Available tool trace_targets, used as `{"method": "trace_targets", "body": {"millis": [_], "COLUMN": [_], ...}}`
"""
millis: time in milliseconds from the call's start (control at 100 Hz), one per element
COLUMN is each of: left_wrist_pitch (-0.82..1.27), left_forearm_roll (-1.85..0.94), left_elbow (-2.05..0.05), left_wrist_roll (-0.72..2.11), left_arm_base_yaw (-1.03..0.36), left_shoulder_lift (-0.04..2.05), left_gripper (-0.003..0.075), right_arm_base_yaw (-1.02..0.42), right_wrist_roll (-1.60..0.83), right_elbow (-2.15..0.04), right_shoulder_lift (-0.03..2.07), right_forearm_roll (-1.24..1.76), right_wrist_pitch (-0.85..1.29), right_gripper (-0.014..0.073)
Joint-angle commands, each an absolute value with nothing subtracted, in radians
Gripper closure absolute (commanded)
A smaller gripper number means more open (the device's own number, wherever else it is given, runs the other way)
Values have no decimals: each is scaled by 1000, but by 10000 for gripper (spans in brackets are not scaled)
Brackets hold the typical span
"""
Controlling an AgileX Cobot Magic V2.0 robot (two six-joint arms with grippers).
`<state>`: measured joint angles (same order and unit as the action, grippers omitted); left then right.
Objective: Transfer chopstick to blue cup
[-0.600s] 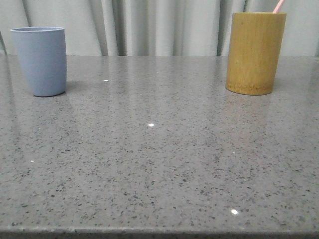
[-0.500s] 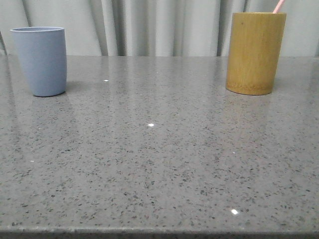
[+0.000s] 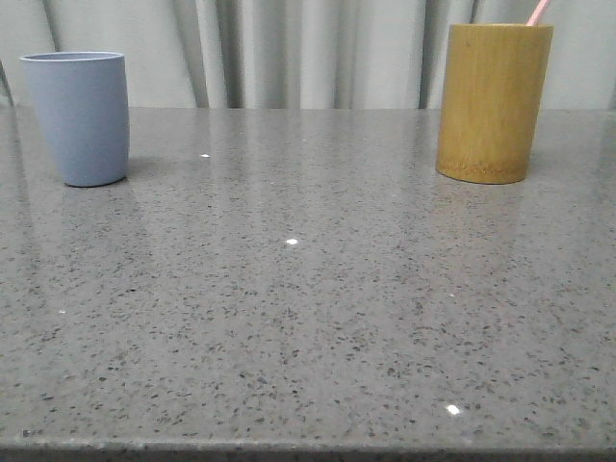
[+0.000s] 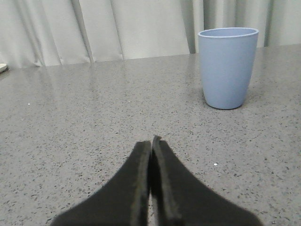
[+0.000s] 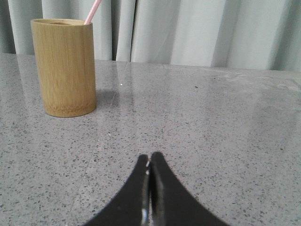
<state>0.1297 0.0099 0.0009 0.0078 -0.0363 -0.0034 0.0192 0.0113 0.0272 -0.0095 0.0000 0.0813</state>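
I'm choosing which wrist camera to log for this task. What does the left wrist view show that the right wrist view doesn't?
Only the left wrist view shows the matte grey-blue plastic cup, standing upright, and the left gripper, its fingers closed together. Only the right wrist view shows the tall tan bamboo cylinder, with a thin pale pink chopstick poking from its top, and the closed right gripper. Both show the speckled grey stone tabletop and pale curtains behind.

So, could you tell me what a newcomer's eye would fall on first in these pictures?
Probably the tan bamboo holder at the table's far right, with a pink chopstick poking out of it. Next, the blue cup standing alone at the far left on the speckled grey table.
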Motion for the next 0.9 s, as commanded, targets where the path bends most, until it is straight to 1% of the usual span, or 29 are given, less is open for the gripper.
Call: {"method": "trace_targets", "body": {"millis": [0, 140, 310, 480, 570, 650, 730, 890], "left_wrist_pitch": [48, 48, 46, -54, -56, -16, 51, 240], "left_forearm_roll": [10, 10, 10, 10, 10, 0, -70, -147], "left_elbow": [11, 11, 11, 6, -19, -59, -119, -299], "left_wrist_roll": [0, 0, 0, 6, 0, 0, 0, 0], "left_arm_base_yaw": [-34, -34, -34, -36, -36, -36, -36, -36], "left_shoulder_lift": [-39, -39, -39, -39, -39, -34, -9, 126], "left_gripper": [739, 739, 739, 739, 739, 739, 739, 739], "right_arm_base_yaw": [25, 25, 25, 25, 25, 25, 25, 25], "right_wrist_roll": [7, 7, 7, 7, 7, 7, 7, 7], "right_elbow": [28, 28, 28, 17, -21, -83, -160, -360], "right_shoulder_lift": [-26, -26, -26, -26, -25, -20, 4, 134], "right_forearm_roll": [0, 0, 0, 0, 0, 0, 0, 0], "right_wrist_pitch": [-7, -8, -62, -62, -23, 32, 107, 316], "right_gripper": [661, 661, 661, 661, 661, 661, 661, 661]}}
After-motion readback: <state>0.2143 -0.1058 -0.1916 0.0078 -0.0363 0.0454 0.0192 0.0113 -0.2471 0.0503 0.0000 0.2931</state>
